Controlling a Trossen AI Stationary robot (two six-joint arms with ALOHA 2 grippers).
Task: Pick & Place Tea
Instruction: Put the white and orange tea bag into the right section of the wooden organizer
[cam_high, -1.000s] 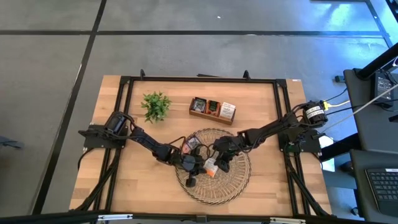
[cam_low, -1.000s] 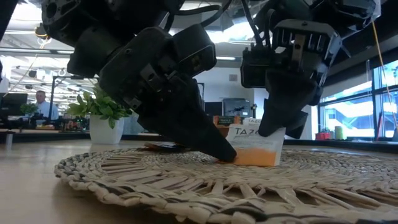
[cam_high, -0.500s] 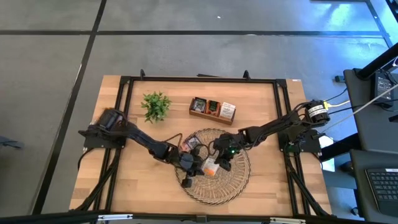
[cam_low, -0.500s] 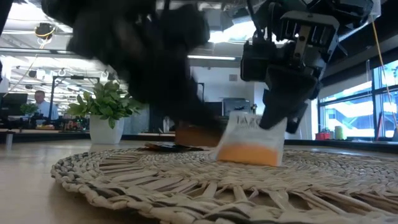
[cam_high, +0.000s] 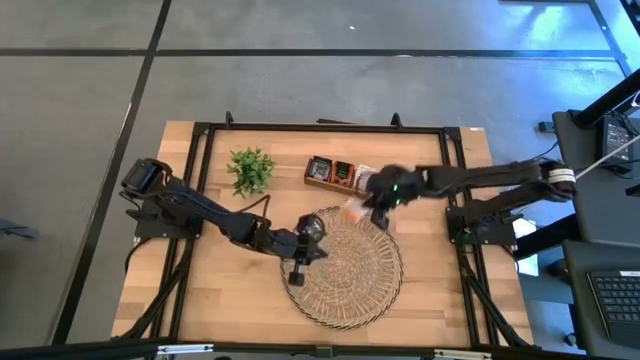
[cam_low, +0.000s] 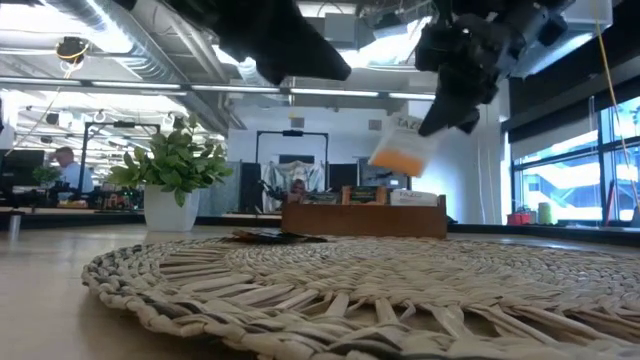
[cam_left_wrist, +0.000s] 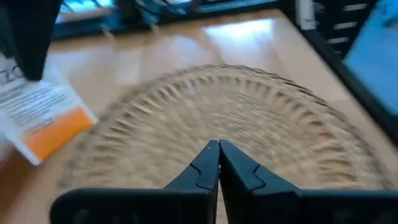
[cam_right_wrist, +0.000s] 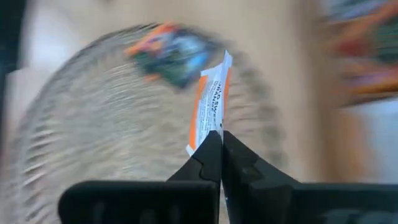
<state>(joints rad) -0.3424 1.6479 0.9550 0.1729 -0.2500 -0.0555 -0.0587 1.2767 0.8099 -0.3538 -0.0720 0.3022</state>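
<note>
Orange-white tea sachet (cam_low: 405, 148) is pinched in the right hand (cam_right_wrist: 219, 138), lifted above the woven tray's (cam_high: 375, 285) 1 o'clock rim, near the wooden box (cam_high: 340, 175). Left hand (cam_left_wrist: 218, 147), fingers together and empty, hovers over the tray's 9 o'clock side.

— What is the round woven tray (cam_high: 345, 270) made of?
— Pale straw-like fibre, rough and matt. Under it, the light wooden table top (cam_high: 200, 290) looks smooth, with a soft shine.
— And the white-and-orange tea sachet (cam_right_wrist: 210, 106)?
— Thin printed paper, smooth. The brown wooden box (cam_low: 362, 214) looks matt, the black gripper fingers (cam_left_wrist: 205, 168) matt too.
</note>
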